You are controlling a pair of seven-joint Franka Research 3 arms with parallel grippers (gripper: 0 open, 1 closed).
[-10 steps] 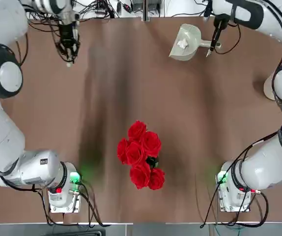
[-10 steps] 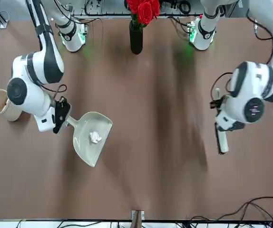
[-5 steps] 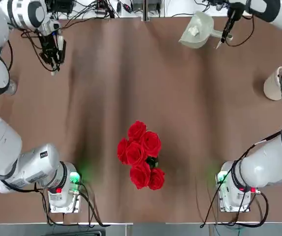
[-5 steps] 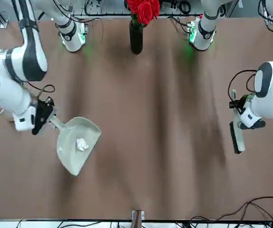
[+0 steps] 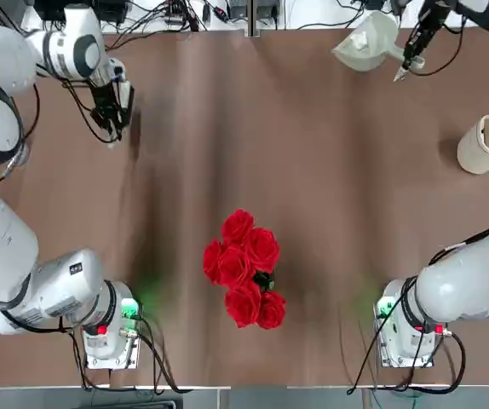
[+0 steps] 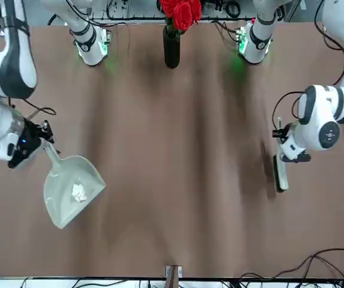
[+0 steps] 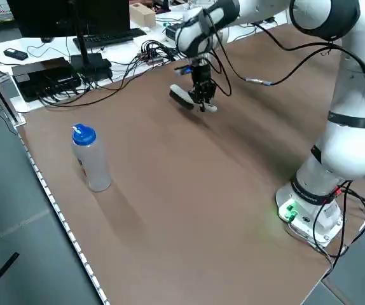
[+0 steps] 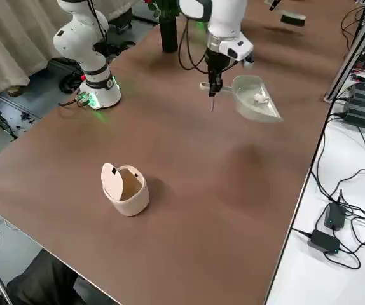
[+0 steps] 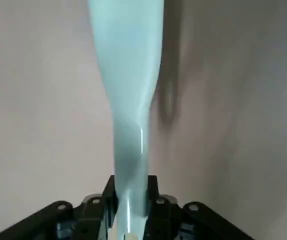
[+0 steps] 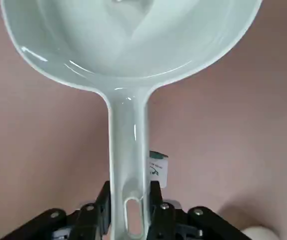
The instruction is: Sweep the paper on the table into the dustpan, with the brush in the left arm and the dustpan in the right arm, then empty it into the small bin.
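The pale grey-green dustpan (image 6: 70,189) hangs over the far right part of the table (image 5: 330,213), with the white paper (image 6: 78,192) ball lying inside it. My right gripper (image 6: 43,144) is shut on its handle, which the right wrist view shows clamped between the fingers (image 10: 156,210). The cream small bin (image 5: 483,143) stands at the table's right edge, nearer the robot than the dustpan (image 5: 368,43). My left gripper (image 6: 283,157) is shut on the white brush (image 6: 280,177), held low over the far left of the table, bristles down.
A dark vase of red roses (image 5: 244,268) stands in the middle near the arm bases. A clear bottle with a blue cap (image 7: 88,159) stands near the left edge. Cables and a keyboard lie beyond the far edge.
The right arm has carried the dustpan with the paper toward the robot's right along the far edge. The left arm's brush came down lower over the table.
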